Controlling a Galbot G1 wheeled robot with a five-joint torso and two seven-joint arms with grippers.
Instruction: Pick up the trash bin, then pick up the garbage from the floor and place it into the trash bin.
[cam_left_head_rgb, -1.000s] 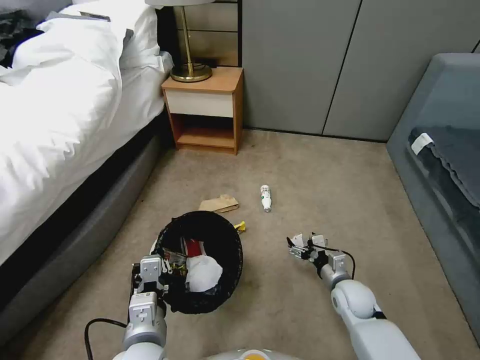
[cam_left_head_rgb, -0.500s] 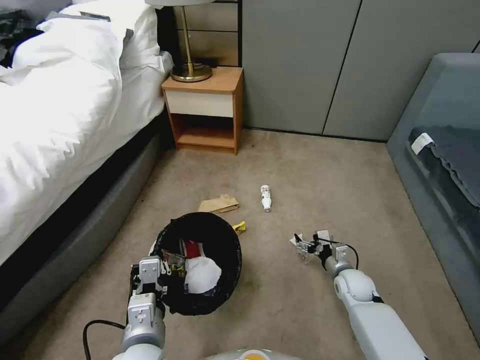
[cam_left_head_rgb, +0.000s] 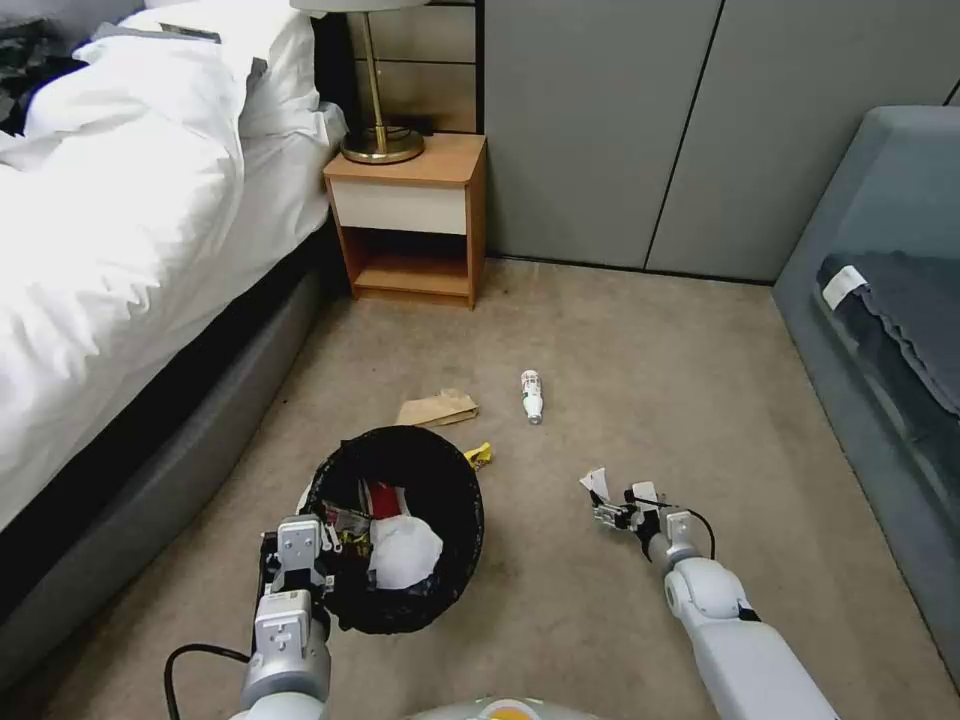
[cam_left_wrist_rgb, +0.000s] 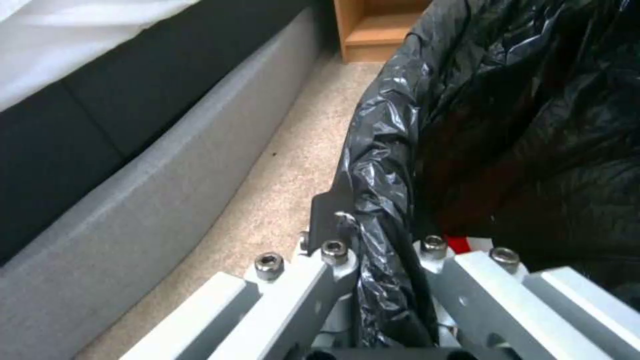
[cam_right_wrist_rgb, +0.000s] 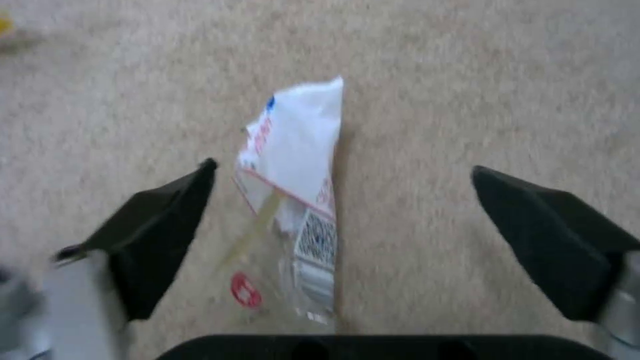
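Lying flat on the carpet, the white wrapper (cam_right_wrist_rgb: 293, 165) sat between the spread fingers of the right pincer (cam_right_wrist_rgb: 340, 240), its long axis running straight away from the wrist and parallel to the fingers; the right arm was plainly the nearer. The left pincer (cam_left_wrist_rgb: 383, 260) was clamped on the lined rim of the trash bin (cam_left_head_rgb: 400, 525), held just off the bed side. Further litter, a small bottle (cam_left_head_rgb: 531, 395) and a brown paper bag (cam_left_head_rgb: 438, 407), lay well ahead. Against the earlier frames, the right pincer had drawn back and lowered over the wrapper.

The left gripper (cam_left_head_rgb: 318, 548) grips the trash bin (cam_left_head_rgb: 400, 530) rim; the right gripper (cam_left_head_rgb: 612, 513) hovers by a white wrapper (cam_left_head_rgb: 597, 484).
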